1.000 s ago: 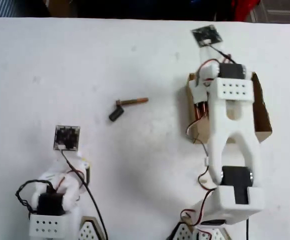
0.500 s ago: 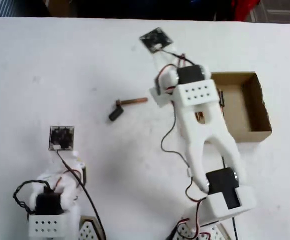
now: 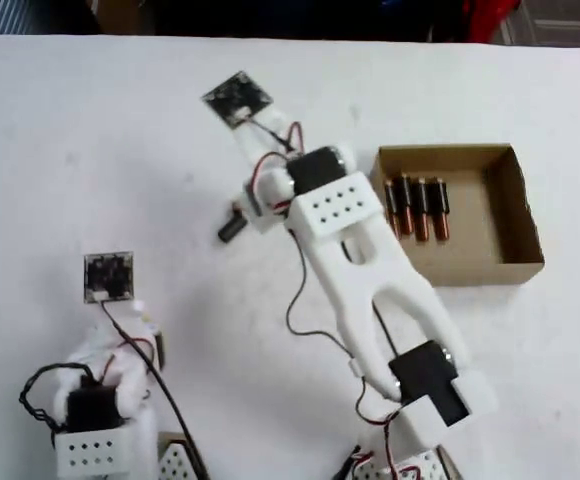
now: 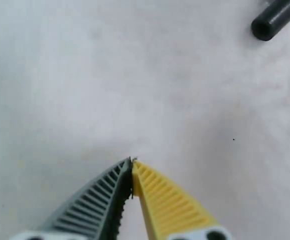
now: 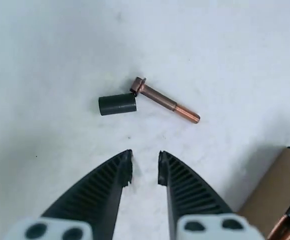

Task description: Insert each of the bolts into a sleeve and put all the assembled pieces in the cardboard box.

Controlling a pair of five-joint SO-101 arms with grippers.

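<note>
White table [image 3: 120, 120]: being spanned by two arms. Cardboard box [image 3: 485, 235], right of centre in the high view: four assembled pieces [image 3: 417, 208] are being contained side by side in its left part. Copper bolt [image 5: 166, 101] and black sleeve [image 5: 117, 105]: being rested loose near frame centre, bolt head touching sleeve. Right gripper [image 5: 144, 167]: being held slightly parted near them, grasping nothing. Left gripper [image 4: 132, 162], lower left: being held pinched together, empty.

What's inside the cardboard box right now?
Four sleeved copper bolts lie side by side in the cardboard box; the rest of its floor is bare. Anything under them is covered.
</note>
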